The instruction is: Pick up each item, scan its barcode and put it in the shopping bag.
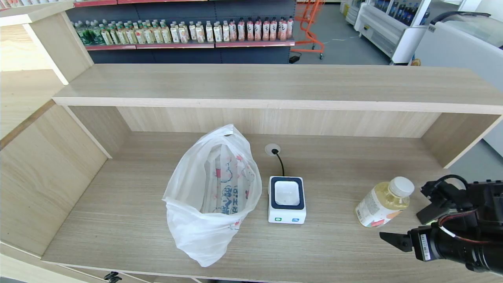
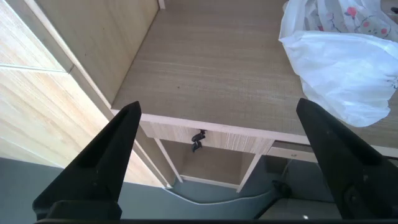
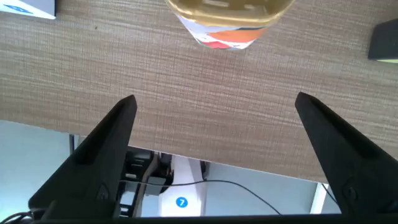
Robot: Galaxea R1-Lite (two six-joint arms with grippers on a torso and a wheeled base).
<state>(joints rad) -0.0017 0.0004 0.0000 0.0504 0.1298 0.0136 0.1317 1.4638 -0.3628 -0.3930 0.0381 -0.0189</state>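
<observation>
A clear bottle [image 1: 384,203] of pale yellow drink with a white cap stands upright on the counter's right side; its base [image 3: 229,18] shows in the right wrist view. My right gripper [image 1: 408,228] [image 3: 216,102] hovers open just in front of it, near the counter's front edge, holding nothing. The white barcode scanner [image 1: 287,199] sits mid-counter with its window facing up. Left of it stands the white plastic shopping bag [image 1: 212,196] [image 2: 348,56], mouth open, with nothing inside. My left gripper [image 2: 217,109] hangs open and empty off the counter's front left corner.
A raised wooden shelf [image 1: 275,84] runs along the back and side walls [image 1: 47,169] box in the counter. The scanner's cable [image 1: 279,161] runs to a hole in the counter. A store shelf of bottles [image 1: 184,31] stands beyond.
</observation>
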